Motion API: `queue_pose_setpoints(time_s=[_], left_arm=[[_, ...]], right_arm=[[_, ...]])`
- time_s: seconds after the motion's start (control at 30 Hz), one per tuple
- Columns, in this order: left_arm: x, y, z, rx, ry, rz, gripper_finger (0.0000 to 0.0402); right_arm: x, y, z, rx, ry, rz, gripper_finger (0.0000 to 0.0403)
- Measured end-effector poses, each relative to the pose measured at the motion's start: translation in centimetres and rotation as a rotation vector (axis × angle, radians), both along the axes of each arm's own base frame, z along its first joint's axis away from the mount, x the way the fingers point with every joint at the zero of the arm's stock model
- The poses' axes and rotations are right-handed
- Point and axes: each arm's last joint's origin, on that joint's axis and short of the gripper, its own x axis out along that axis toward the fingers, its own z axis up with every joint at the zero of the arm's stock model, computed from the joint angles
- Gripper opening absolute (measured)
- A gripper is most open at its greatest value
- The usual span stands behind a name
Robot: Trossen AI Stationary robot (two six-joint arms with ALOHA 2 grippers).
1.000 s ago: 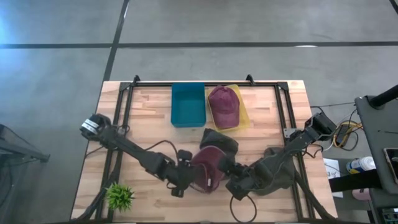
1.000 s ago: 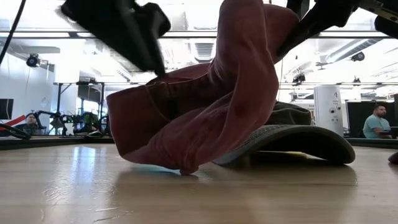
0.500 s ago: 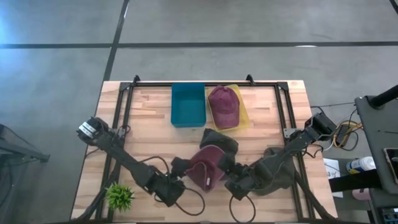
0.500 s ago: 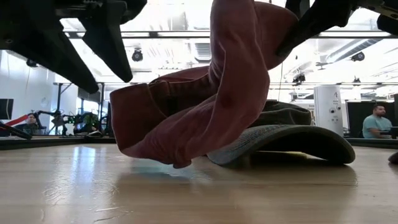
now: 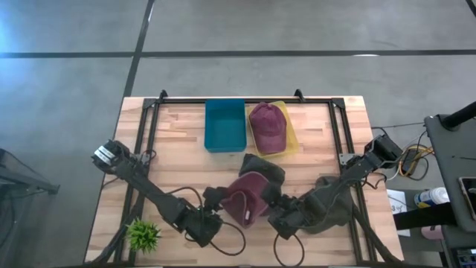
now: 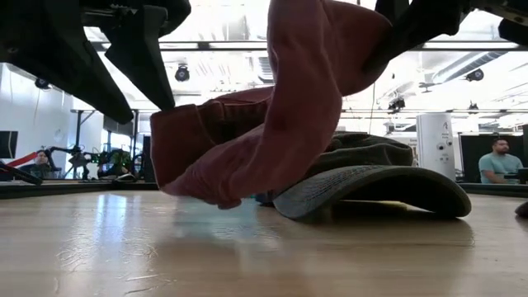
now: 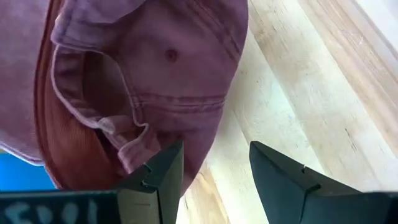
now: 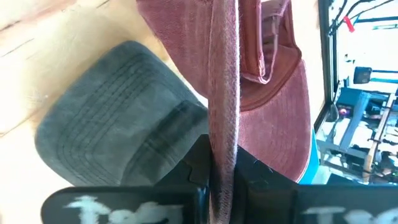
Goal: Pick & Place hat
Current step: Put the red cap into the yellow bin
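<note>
My right gripper (image 5: 269,205) is clenched on the maroon hat (image 5: 245,197), its jaws pinching a fold of the fabric edge-on, as the right wrist view shows with the cloth (image 8: 224,93) running straight down between my fingers. The hat hangs from that grip near the front middle of the worktop (image 5: 186,160). From the low view it droops steeply, its lowest edge (image 6: 216,194) at or just above the wood; I cannot tell whether it touches.

My left gripper (image 5: 210,199) sits just beside the hat on its left, jaws released and spread. In the left wrist view the two dark fingers (image 7: 163,174) stand apart with bare wood between them, and the hat's underside (image 7: 155,81) fills the space just past their tips, not touching either one as far as I can see.

A dark grey cap (image 5: 262,167) lies flat on the worktop right behind the maroon one, partly under it; its brim (image 6: 371,186) rests on the wood in the low view. Farther back sit a teal bin (image 5: 224,124) and, beside it, a yellow tray (image 5: 292,134) holding another maroon cap (image 5: 268,126). A small green plant (image 5: 143,234) stands at the front left corner.
</note>
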Motion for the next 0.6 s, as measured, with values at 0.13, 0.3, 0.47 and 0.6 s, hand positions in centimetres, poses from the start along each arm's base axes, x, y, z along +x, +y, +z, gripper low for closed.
queue_pose_setpoints(time_s=[0.13, 0.3, 0.47, 0.6], left_arm=[[0.0, 0.0, 0.0, 0.001, 0.0, -0.001, 0.0178], [0.0, 0.0, 0.0, -0.004, -0.001, 0.005, 0.0178], [-0.4, 0.2, -0.8, -0.022, 0.018, 0.039, 0.0178], [-0.8, 0.0, -1.2, -0.041, 0.026, 0.064, 0.0178]], right_arm=[[0.0, 0.0, 0.0, -0.002, 0.001, 0.002, 0.0013], [0.0, 0.0, 0.0, 0.013, -0.008, -0.014, 0.0013], [0.0, 0.0, 0.0, 0.015, -0.01, -0.016, 0.0013], [0.1, 0.1, 0.0, 0.022, -0.019, -0.018, 0.0013]])
